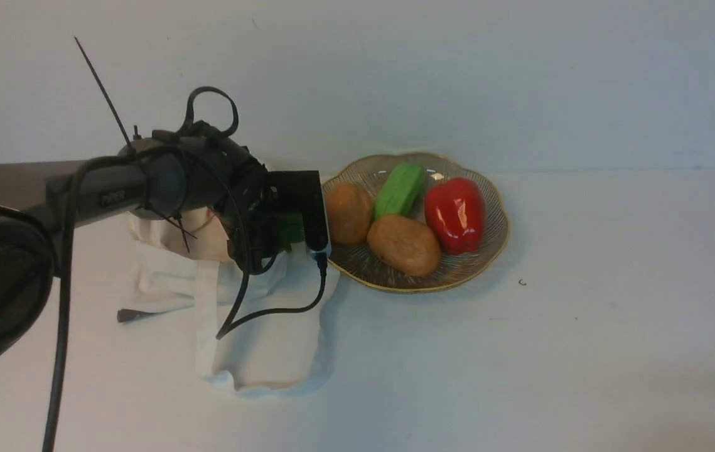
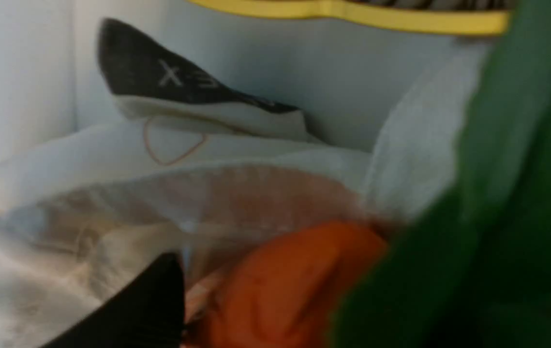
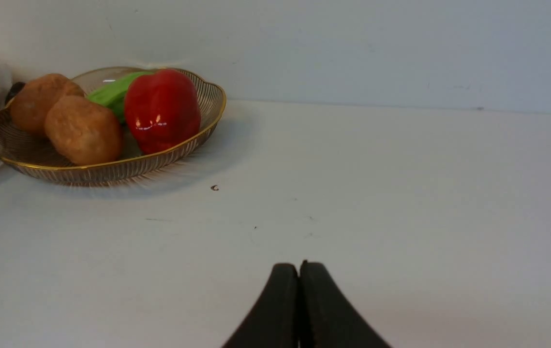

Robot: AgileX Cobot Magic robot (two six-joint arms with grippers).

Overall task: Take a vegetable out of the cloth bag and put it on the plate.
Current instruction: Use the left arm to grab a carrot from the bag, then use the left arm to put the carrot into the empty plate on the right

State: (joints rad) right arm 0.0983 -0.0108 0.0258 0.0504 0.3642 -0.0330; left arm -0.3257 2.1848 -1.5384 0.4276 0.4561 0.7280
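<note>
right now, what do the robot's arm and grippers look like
Left arm: dark grey-black tube with "PIPER" lettering, looped black cables, a long black zip tie, boxy black wrist camera. Right gripper: two matte black fingers tapering to rounded tips.

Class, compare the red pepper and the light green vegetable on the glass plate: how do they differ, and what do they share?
The red pepper is glossy with bright highlights; the green vegetable looks matte. The red pepper is rounded and bulbous; the green vegetable is long and blocky. The red pepper is almost fully visible, while the green vegetable is partly hidden behind the front potato. Both rest in the plate.
</note>
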